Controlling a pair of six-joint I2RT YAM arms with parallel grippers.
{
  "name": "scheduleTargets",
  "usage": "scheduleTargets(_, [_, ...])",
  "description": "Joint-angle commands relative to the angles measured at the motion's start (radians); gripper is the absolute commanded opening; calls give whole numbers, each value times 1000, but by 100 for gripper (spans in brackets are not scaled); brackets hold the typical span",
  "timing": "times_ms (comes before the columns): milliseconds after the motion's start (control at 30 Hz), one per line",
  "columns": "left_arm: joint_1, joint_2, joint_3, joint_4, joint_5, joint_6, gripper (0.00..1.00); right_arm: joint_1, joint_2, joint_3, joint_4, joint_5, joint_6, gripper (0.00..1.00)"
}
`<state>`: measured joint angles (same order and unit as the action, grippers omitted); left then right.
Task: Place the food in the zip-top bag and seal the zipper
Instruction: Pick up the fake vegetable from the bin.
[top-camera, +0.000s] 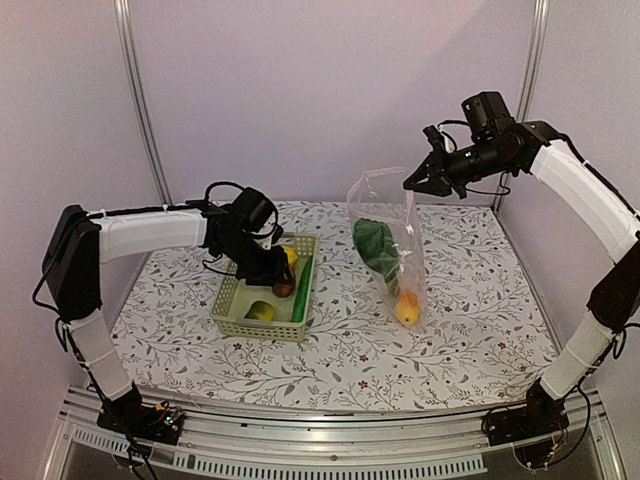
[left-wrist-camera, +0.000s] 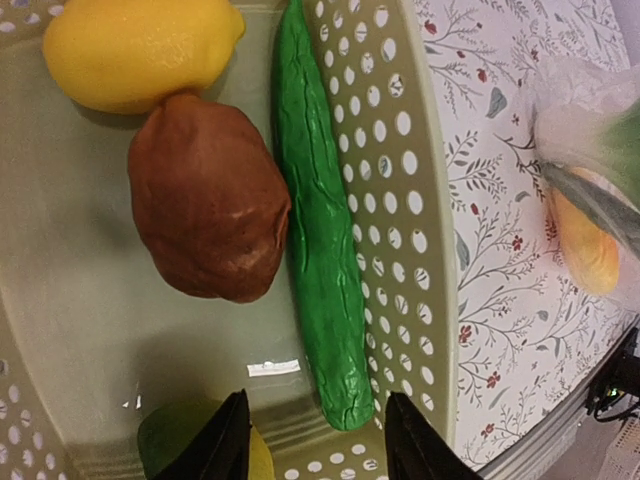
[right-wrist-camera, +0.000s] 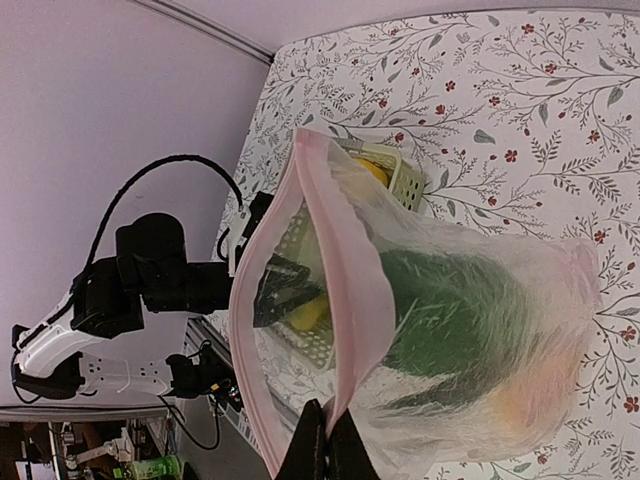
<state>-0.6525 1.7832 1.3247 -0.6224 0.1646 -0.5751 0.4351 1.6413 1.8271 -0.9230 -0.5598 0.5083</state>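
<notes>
The pale green basket holds a lemon, a reddish-brown round piece and the long green cucumber. My left gripper hovers low over the basket, partly open. A green-and-yellow piece lies at the basket's near end. My right gripper is shut on the pink zipper and holds the zip-top bag up with its mouth gaping. Inside the bag are the leafy green and an orange-yellow piece.
The basket stands left of centre on the floral tablecloth, and the hanging bag rests its bottom on the cloth just to the right. Walls close the back and sides; a metal rail runs along the near edge.
</notes>
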Motion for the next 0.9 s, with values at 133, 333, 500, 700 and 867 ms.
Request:
scheduleTargets(133, [-28, 72, -6, -33, 55, -11, 45, -9, -14, -28, 21, 0, -8, 0])
scheduleTargets(333, [-38, 101, -7, -34, 78, -1, 45, -9, -15, -32, 22, 2, -8, 0])
scheduleTargets(500, [-54, 138, 2, -36, 112, 9, 50, -9, -16, -38, 23, 2, -8, 0])
scheduleTargets(700, [-80, 207, 60, -97, 88, 24, 49, -9, -15, -41, 28, 1, -5, 0])
scheduleTargets(867, [-83, 236, 78, -107, 83, 25, 45, -9, -14, -40, 28, 3, -5, 0])
